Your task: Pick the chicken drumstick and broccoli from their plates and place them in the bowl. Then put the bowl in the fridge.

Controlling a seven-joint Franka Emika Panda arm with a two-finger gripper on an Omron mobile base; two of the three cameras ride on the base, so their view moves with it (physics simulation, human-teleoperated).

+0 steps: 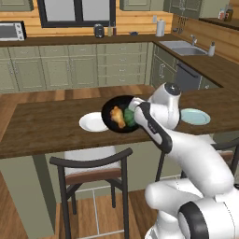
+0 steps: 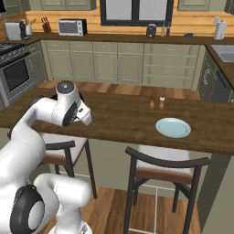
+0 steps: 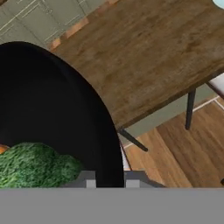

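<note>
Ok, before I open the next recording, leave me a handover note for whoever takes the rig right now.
Gripper: shut on the rim of the black bowl, one fingertip on either side.
Food: chicken drumstick and broccoli both lie in the bowl.
Plates: the white plate is beside the bowl in the left base view; the pale blue plate is on the table, bare.
Done: both foods in the bowl, bowl gripped.
Left: put the bowl in the fridge, probably keeping it level so nothing tips out.
</note>
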